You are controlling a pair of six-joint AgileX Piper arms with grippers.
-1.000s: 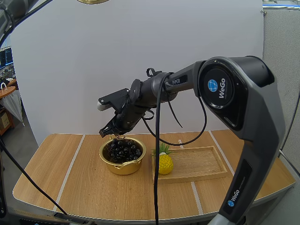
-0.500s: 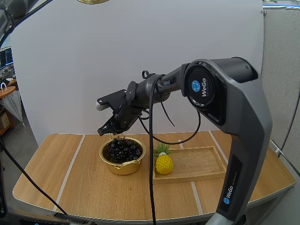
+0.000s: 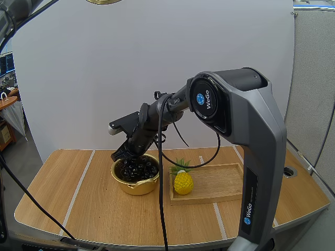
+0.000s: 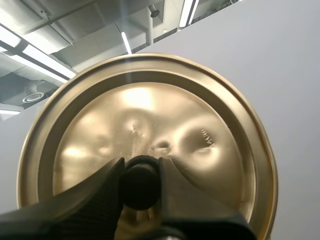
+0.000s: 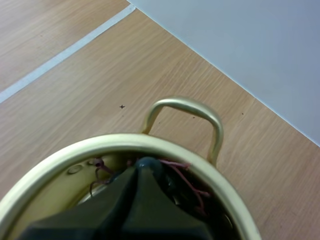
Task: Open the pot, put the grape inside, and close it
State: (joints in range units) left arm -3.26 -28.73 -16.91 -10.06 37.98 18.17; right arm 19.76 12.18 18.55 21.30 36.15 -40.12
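A gold pot (image 3: pixel 135 183) stands open on the table, with a bunch of dark grapes (image 3: pixel 138 167) inside it. My right gripper (image 3: pixel 120 155) dips over the pot's far left rim. In the right wrist view its fingers lie together as one wedge (image 5: pixel 144 167) inside the pot rim (image 5: pixel 60 160), their tip at the reddish stems of the grapes (image 5: pixel 182 172), beside a pot handle (image 5: pixel 185 107). High above the table, the gold lid (image 3: pixel 103 1) hangs from my left gripper (image 4: pixel 140 182), which is shut on the lid's (image 4: pixel 150 120) black knob.
A wooden tray (image 3: pixel 222 180) lies right of the pot. A yellow toy pineapple (image 3: pixel 183 182) stands at its left end, close to the pot. Bare table stretches left and in front of the pot.
My right gripper has come down and slightly forward until it reaches the pot rim, and the grapes have sunk lower into the pot. The lid has stayed up high.
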